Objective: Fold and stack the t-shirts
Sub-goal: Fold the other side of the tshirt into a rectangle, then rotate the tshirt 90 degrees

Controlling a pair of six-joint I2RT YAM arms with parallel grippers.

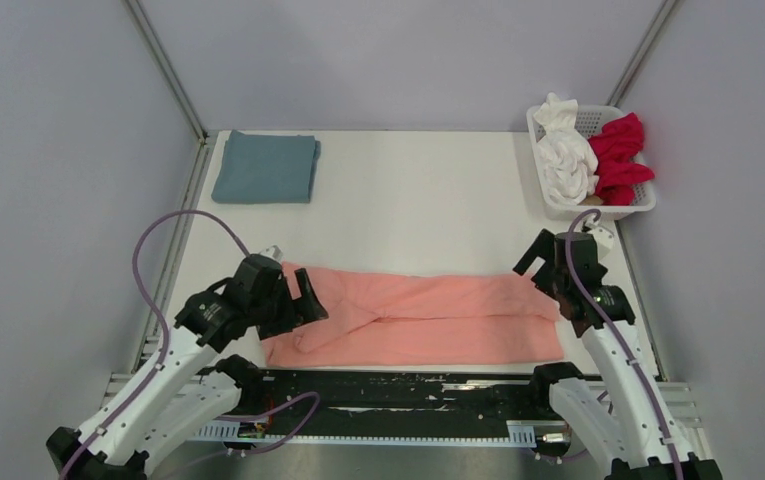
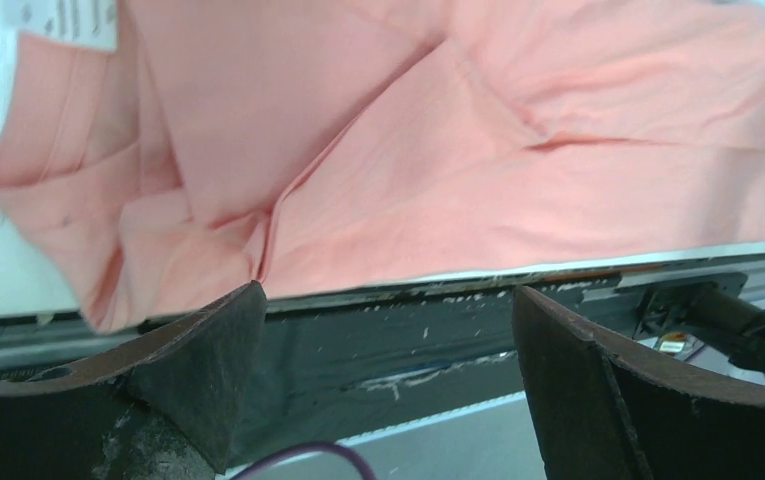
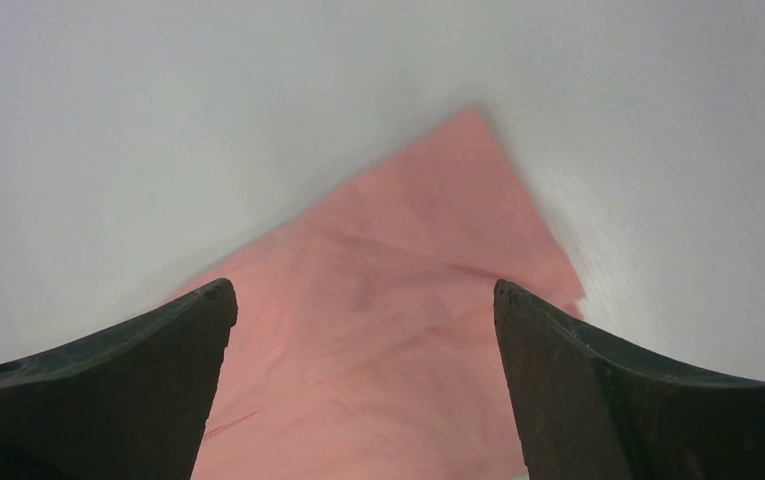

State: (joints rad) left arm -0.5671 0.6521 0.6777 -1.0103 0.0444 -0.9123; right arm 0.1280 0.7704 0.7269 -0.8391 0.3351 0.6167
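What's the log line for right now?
left gripper open | right gripper open | pink shirt half-folded | blue shirt folded | basket: white shirt, red shirt

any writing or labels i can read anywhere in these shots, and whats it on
Nothing can be read.
White label on the pink t-shirt: rows of small grey print, too blurred to read.
Folded blue t-shirt: no writing shows.
White basket: no writing shows.
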